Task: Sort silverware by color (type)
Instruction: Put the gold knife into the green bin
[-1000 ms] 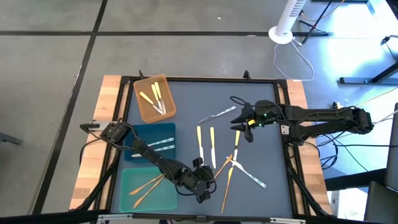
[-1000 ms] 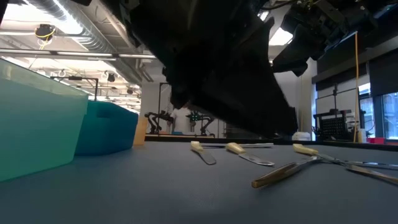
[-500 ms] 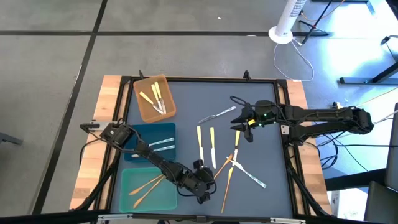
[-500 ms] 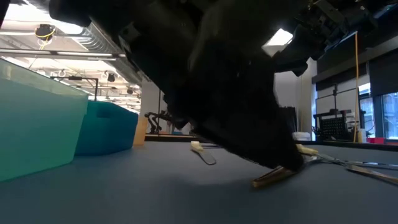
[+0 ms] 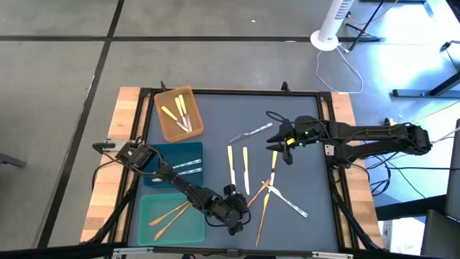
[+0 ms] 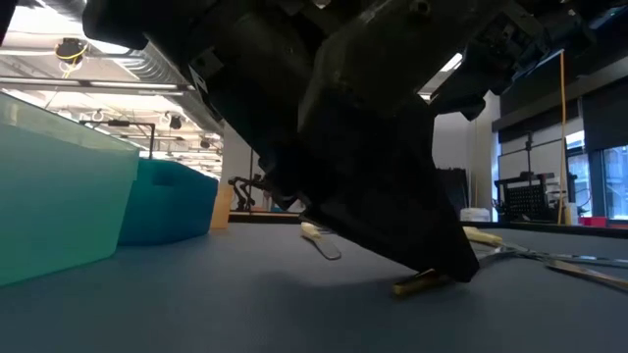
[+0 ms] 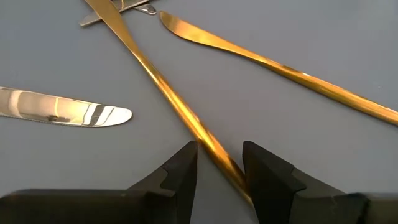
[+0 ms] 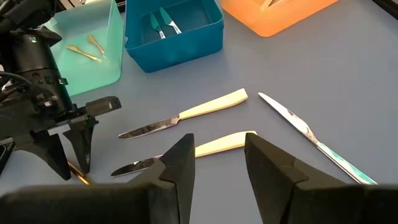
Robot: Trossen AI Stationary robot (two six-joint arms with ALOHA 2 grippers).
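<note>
Grey desk (image 5: pixel 302 187): left gripper (image 7: pixel 219 163), jaws spread astride a gold knife (image 7: pixel 166 96) lying flat near the teal tray (image 5: pixel 171 218); right gripper (image 8: pixel 217 152), jaws spread and empty, hovers over two yellow-handled knives (image 8: pixel 186 113).

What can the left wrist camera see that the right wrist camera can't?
Only the left wrist view shows most of the gold utensil running between the left gripper's open fingers, and a second gold knife. Only the right wrist view shows the teal tray, blue tray, orange tray and two yellow-handled knives. Both show the grey tabletop.
</note>
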